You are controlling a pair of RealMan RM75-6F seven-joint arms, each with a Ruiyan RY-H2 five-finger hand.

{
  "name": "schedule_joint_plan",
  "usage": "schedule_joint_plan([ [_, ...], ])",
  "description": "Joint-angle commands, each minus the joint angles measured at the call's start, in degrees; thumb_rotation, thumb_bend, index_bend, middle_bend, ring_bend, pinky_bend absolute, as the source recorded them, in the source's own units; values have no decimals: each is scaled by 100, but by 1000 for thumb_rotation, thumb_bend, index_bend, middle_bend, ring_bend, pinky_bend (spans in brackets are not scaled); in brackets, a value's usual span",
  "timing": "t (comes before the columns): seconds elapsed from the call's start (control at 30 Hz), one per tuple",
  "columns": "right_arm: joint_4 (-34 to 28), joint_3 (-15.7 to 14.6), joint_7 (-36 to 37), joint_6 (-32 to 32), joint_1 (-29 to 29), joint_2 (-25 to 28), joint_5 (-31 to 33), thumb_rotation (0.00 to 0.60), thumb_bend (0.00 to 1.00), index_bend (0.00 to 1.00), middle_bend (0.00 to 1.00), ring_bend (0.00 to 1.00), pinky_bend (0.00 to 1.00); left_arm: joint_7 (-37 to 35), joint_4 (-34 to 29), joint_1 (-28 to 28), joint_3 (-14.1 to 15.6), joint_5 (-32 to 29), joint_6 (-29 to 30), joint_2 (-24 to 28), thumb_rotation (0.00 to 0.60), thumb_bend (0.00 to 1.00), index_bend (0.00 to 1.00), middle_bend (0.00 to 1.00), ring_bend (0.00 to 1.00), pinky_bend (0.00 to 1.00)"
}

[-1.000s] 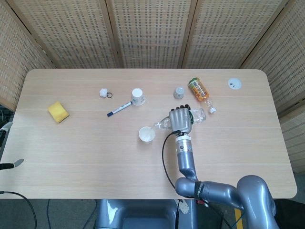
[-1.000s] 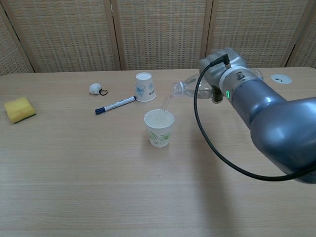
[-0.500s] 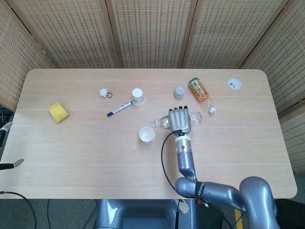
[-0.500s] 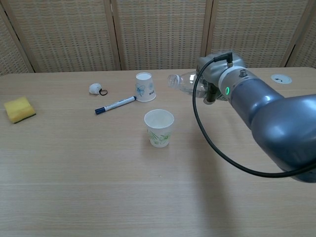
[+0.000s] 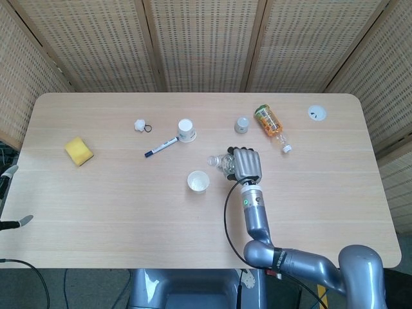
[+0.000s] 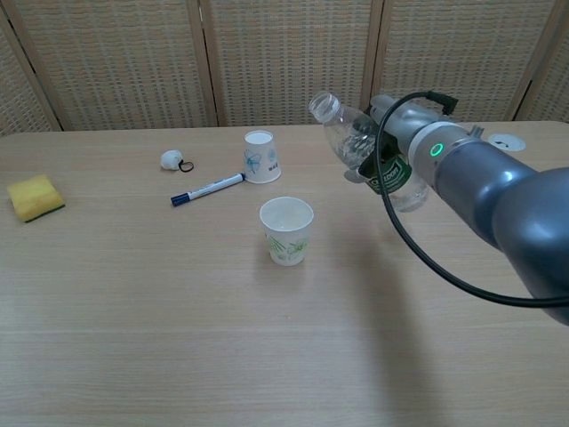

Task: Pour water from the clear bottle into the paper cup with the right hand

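Observation:
My right hand [image 5: 246,165] [image 6: 397,133] grips the clear bottle [image 6: 356,140] [image 5: 221,162] around its middle. The bottle is lifted off the table and tilted, its uncapped mouth pointing up and to the left, with no water running out. An upright paper cup [image 5: 198,182] [image 6: 286,230] with a green print stands on the table below and left of the bottle's mouth, apart from it. My left hand is open at the left edge of the head view.
An upside-down paper cup [image 5: 187,131] [image 6: 260,156], a blue marker [image 5: 161,147], a small white item with a ring [image 5: 140,124] and a yellow sponge [image 5: 78,150] lie to the left. An orange drink bottle [image 5: 270,124], a small cap [image 5: 242,124] and a white disc [image 5: 316,113] sit behind.
A second ago water ran from the bottle into the cup. The pour has stopped; my right hand has tipped the bottle's mouth upward and drawn back to the right.

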Motion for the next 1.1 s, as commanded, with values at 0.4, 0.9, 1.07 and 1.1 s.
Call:
schedule_joint_plan([
  [0.4, 139, 156, 2899, -1303, -808, 256, -577, 600, 632, 552, 593, 507, 602, -40, 9, -4, 8, 1, -25, 5, 600, 70, 0, 0, 0, 0],
  [0.9, 976, -34, 4854, -1321, -1068, -6, -1799, 600, 632, 552, 593, 507, 395, -123, -20, -12, 29, 42, -65, 42, 600, 71, 0, 0, 0, 0],
  [1.07, 1147, -65, 5013, -1306, -1069, -92, -1886, 600, 628, 550, 563, 489, 385, -134, -43, -2, 32, 53, -47, 54, 600, 71, 0, 0, 0, 0],
  [1.1, 1205, -54, 5032, -1265, -1069, -133, -1889, 600, 627, 547, 545, 476, 385, -136, -39, -4, 29, 41, -53, 54, 600, 71, 0, 0, 0, 0],
])
